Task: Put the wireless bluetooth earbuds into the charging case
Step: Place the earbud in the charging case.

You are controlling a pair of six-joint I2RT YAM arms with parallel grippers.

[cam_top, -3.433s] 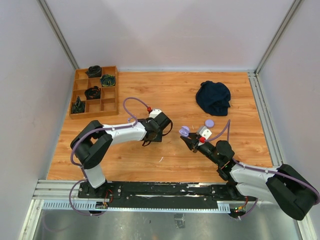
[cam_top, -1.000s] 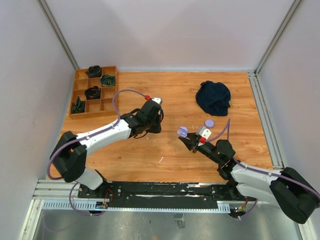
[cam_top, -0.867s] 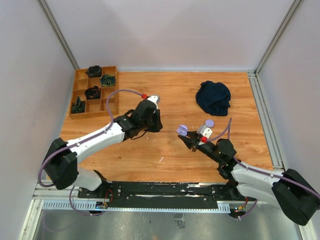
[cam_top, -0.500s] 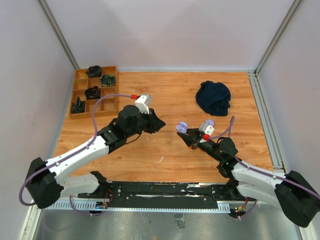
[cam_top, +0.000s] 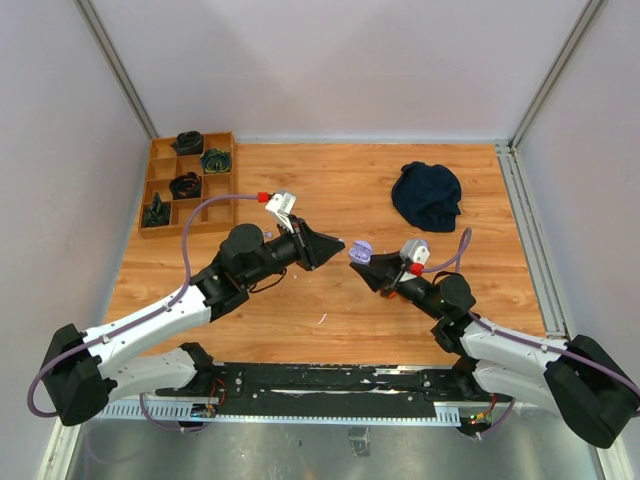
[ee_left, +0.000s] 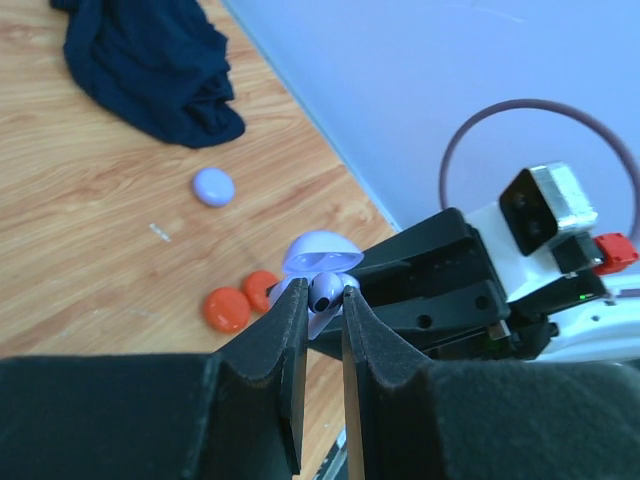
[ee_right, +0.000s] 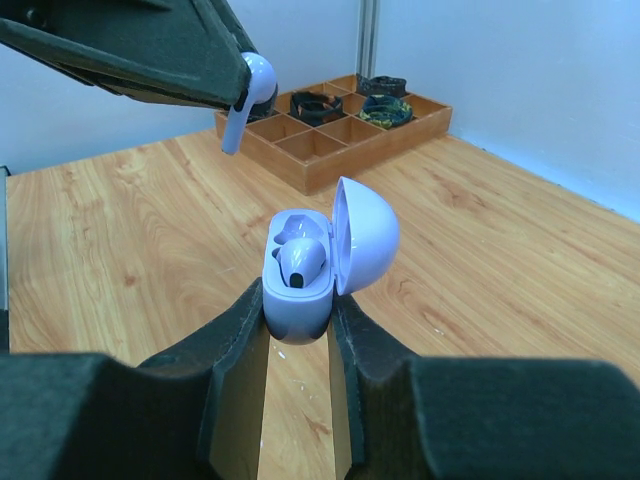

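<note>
My right gripper (ee_right: 298,318) is shut on the lilac charging case (ee_right: 297,305), holding it above the table with the lid (ee_right: 364,236) open. One lilac earbud (ee_right: 300,261) sits in the case, and the slot beside it is bare. My left gripper (ee_left: 322,292) is shut on a second lilac earbud (ee_left: 326,289), which it pinches at the fingertips. From the right wrist this earbud (ee_right: 244,98) hangs stem down, up and to the left of the case and apart from it. From above, the left gripper (cam_top: 338,246) nearly meets the case (cam_top: 360,250).
A navy cloth (cam_top: 427,195) lies at the back right. A wooden compartment tray (cam_top: 190,205) with dark items stands at the back left. On the table under the grippers lie a lilac puck (ee_left: 214,186) and two orange-red pucks (ee_left: 225,309).
My left arm has swung right and stretched out, bringing its earbud up close to the open case. My right gripper has shifted the case slightly left and toward the back.
</note>
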